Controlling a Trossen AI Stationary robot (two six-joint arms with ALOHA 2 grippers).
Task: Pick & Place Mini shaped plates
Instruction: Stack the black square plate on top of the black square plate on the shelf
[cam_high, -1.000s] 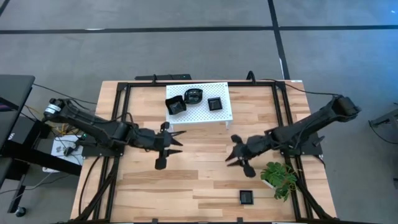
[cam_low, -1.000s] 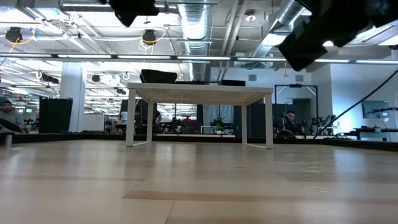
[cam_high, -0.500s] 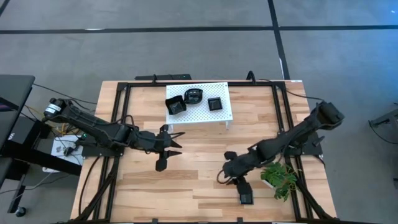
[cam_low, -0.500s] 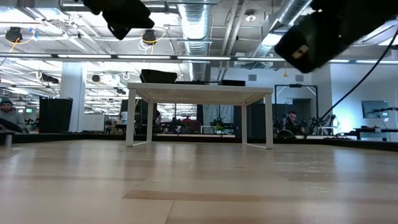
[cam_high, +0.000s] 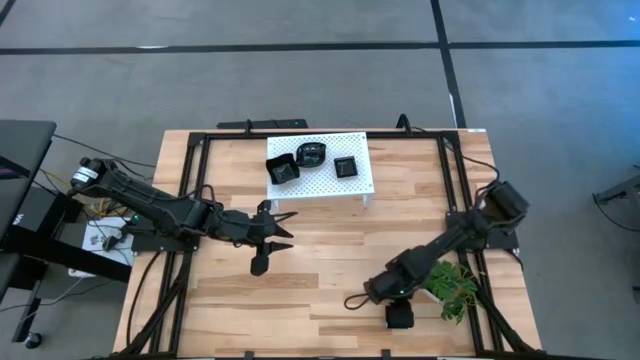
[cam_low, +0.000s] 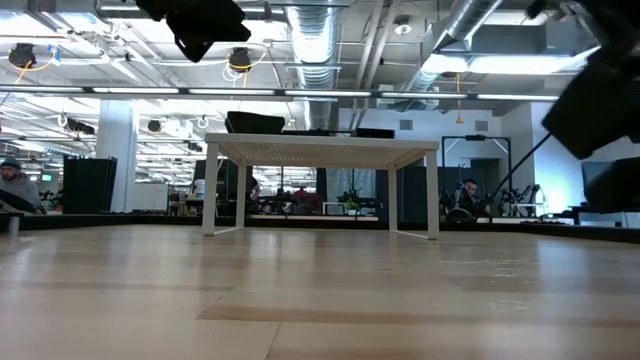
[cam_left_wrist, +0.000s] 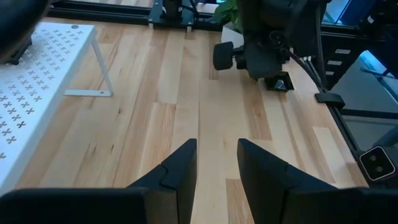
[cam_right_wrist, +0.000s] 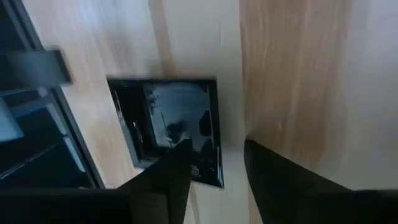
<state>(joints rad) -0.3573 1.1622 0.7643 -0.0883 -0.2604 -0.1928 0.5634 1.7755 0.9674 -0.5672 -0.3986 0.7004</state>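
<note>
My right hand (cam_right_wrist: 214, 165) hangs over the near edge of the tabletop (cam_high: 300, 275), fingers (cam_right_wrist: 168, 174) apart and holding nothing. Just past my fingertips lies a square black plate (cam_right_wrist: 168, 127), flat on the pale wood, one fingertip over its rim; whether it touches I cannot tell. From above, that plate (cam_high: 399, 317) sits right under my right wrist, with the plant (cam_high: 452, 283) just beside it.

My left hand (cam_high: 283, 233) waits over the middle of the tabletop, fingers (cam_left_wrist: 177, 171) parted and empty, pointing across bare planks toward my right arm. Off to one side of it, toward the far edge, stands the white rack (cam_high: 358, 180), a small perforated table on thin legs. Three more black plates rest on top: a square one (cam_high: 282, 169), a rounded one (cam_high: 312, 154) and a smaller square one (cam_high: 345, 166).

The tabletop is light wood in long boards with darker streaks, framed by black rails (cam_high: 190, 200). Around it the floor (cam_high: 300, 70) is grey with dark lines. Seen level across the wood, the rack (cam_low: 320, 150) stands against an open workshop with ceiling ducts (cam_low: 320, 40), strip lights and desks, and a person (cam_low: 12, 185) sits far off at the side.
</note>
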